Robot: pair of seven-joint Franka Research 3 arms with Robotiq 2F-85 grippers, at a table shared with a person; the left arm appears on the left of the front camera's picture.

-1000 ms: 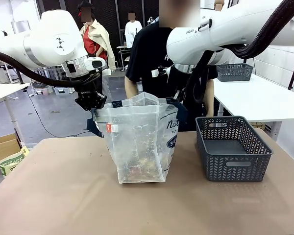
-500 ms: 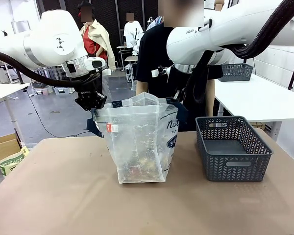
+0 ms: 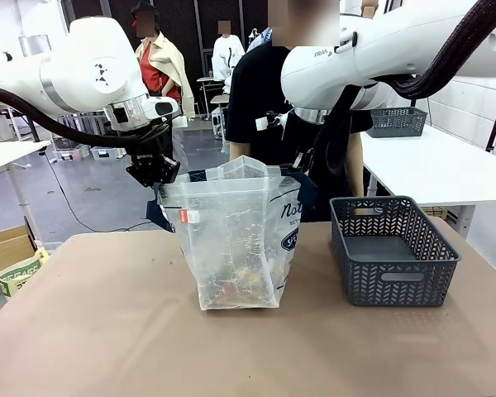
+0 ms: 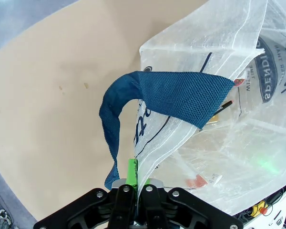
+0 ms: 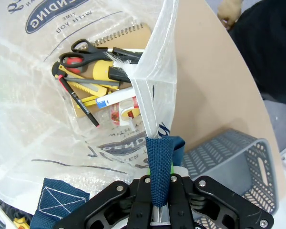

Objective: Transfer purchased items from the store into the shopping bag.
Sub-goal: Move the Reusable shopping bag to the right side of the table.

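Shopping bag (image 3: 236, 240) stands upright in the middle of the table (image 3: 99, 331), its mouth stretched wide between my two claws. My left claw (image 4: 135, 171) is clamped on the thin plastic rim at one side, and a navy strap (image 4: 167, 95) curls loose just beside it. My right claw (image 5: 158, 179) is pinched tight on the other navy handle (image 5: 160, 152) at the opposite rim. Scissors (image 5: 78, 47), a spiral notebook (image 5: 133, 33) and pens lie at the bottom. A grey basket (image 3: 397, 281) sits near the bag on my right, not touching it.
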